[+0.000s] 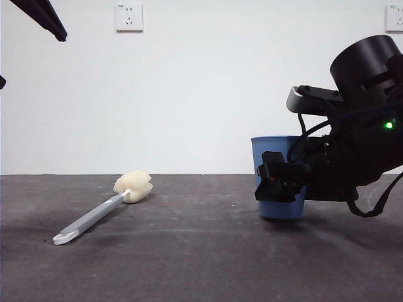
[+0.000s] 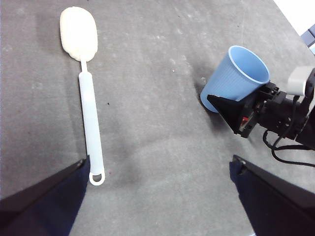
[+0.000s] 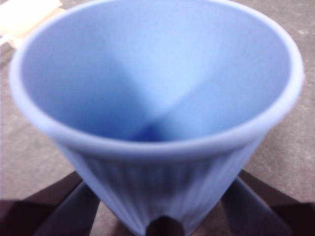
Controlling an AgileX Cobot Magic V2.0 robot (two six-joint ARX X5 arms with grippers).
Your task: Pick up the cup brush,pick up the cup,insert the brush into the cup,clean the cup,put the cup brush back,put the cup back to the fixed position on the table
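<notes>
Cup brush: long grey straight plastic handle, white looped end, cream-yellow lobed sponge head. Lies flat on the bench, left of centre. Long axis runs from the loop, near and left, to the sponge head, farther and right.

Cup: blue ribbed plastic tumbler with a smooth rim band, tapering to the base. Upright between the right hand's fingers at the right, well apart from the brush.

Bench: dark grey matte surface, faint scuffs and pale smudges.

Right hand: low at the right, fingers spread to either side of the cup's lower wall. Whether the pads already press the ribs cannot be told.

Left hand: raised above the bench, fingers spread wide, holding nothing. The brush's looped end lies just beside one finger in the left wrist view, and the handle runs away from the hand toward the sponge. This hand is the nearer to the brush; judged the one to take it, closing across the handle.

Wall sockets: white plates on the far wall. No brand or legible writing.
</notes>
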